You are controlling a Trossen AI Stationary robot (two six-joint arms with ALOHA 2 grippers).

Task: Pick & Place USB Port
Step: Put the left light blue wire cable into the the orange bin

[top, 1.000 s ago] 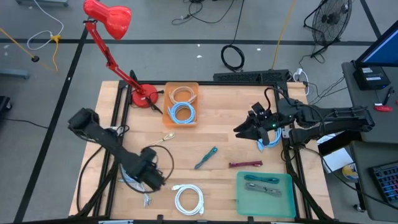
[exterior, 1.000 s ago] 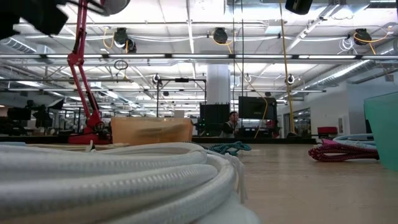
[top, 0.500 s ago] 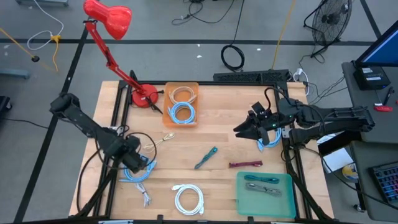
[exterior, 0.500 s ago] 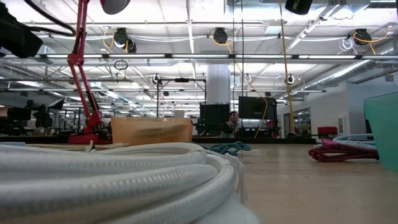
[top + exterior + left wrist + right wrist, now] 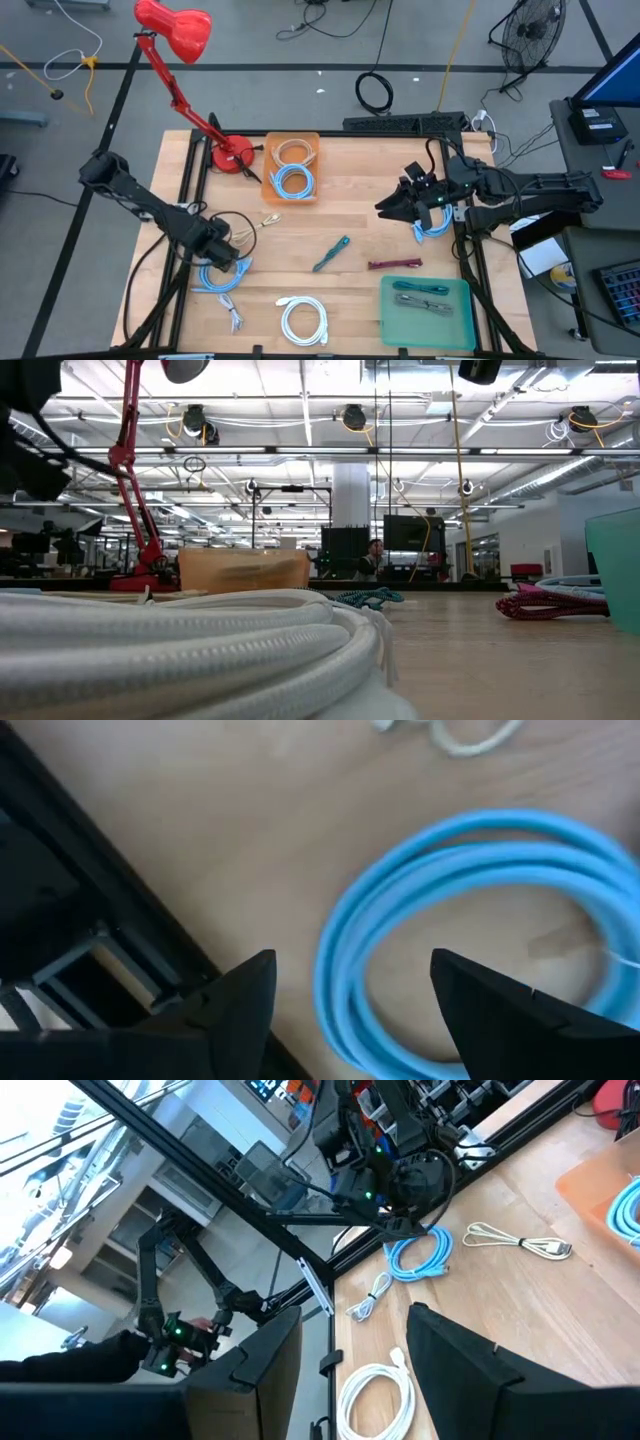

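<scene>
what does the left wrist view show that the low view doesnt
Only the left wrist view shows the left gripper, open above the blue cable coil on the table. Only the low view shows the white cable coil up close, the orange bin, the red lamp, the teal tray and the room behind. Both show the wooden table.

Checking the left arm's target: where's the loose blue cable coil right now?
High view: the blue cable coil lies near the table's left edge, directly under the left gripper, with the white cable coil nearby, toward the front edge.
</scene>
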